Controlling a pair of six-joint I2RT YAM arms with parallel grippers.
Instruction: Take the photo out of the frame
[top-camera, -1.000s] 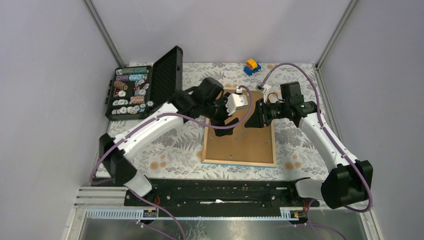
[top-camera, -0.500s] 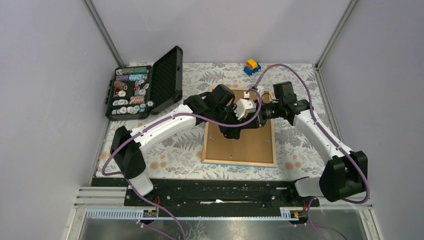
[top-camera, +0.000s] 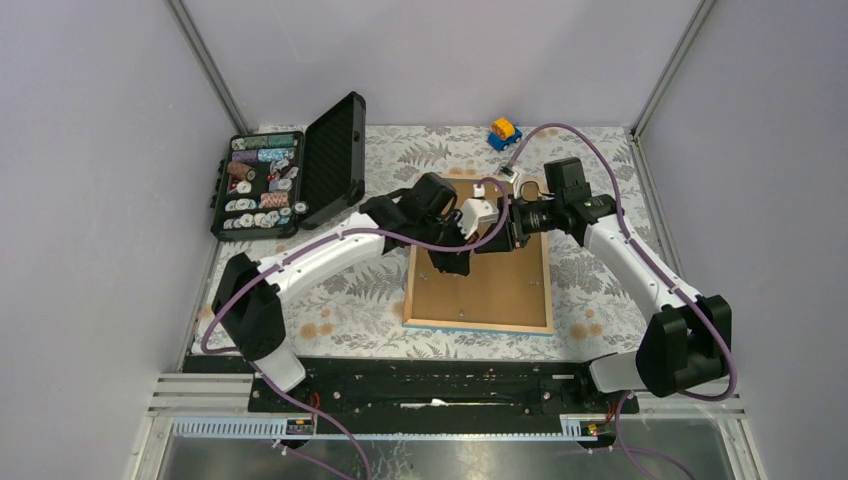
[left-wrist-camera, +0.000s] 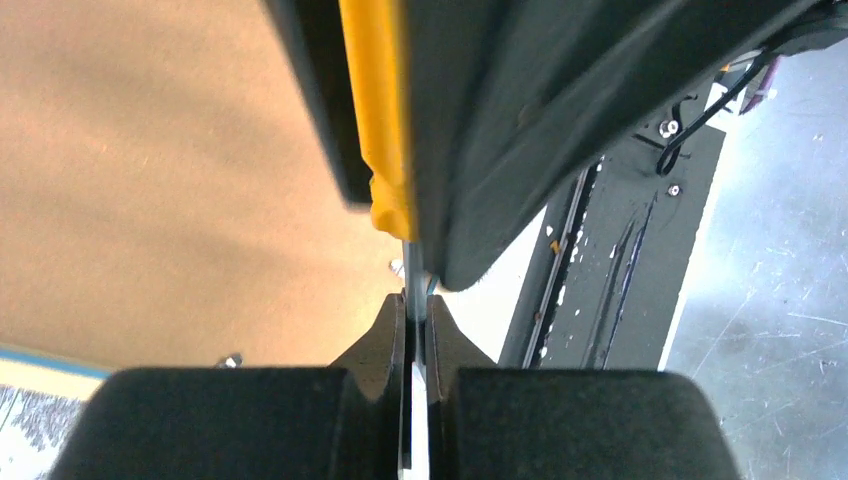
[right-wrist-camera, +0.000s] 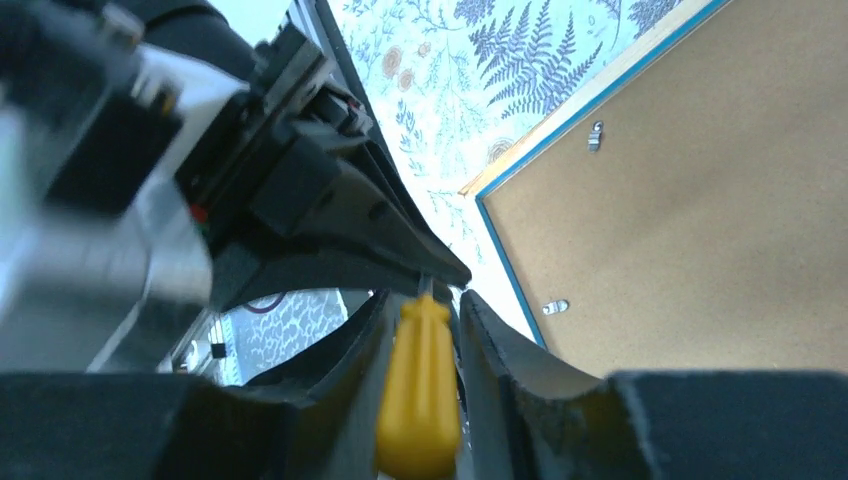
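The frame (top-camera: 480, 295) lies face down on the floral tablecloth, brown fibreboard up, with a thin turquoise border showing. It also shows in the left wrist view (left-wrist-camera: 150, 150) and the right wrist view (right-wrist-camera: 700, 200). The photo is hidden under the board. Both grippers meet above the frame's far half. My right gripper (top-camera: 508, 232) (right-wrist-camera: 425, 300) is shut on the yellow handle of a screwdriver (right-wrist-camera: 418, 390) (left-wrist-camera: 385, 120). My left gripper (top-camera: 478, 243) (left-wrist-camera: 416, 310) is shut on the screwdriver's thin metal shaft.
Small metal turn clips (right-wrist-camera: 596, 135) (right-wrist-camera: 556, 306) sit at the board's edge. An open black case of poker chips (top-camera: 262, 183) stands at the far left, its lid (top-camera: 333, 150) upright. A blue and orange toy car (top-camera: 504, 132) is at the back. The black base rail (top-camera: 440, 385) runs along the near edge.
My left arm stayed over the frame, with its gripper close to the right gripper. The right gripper moved a little towards the back left. The frame has not moved.
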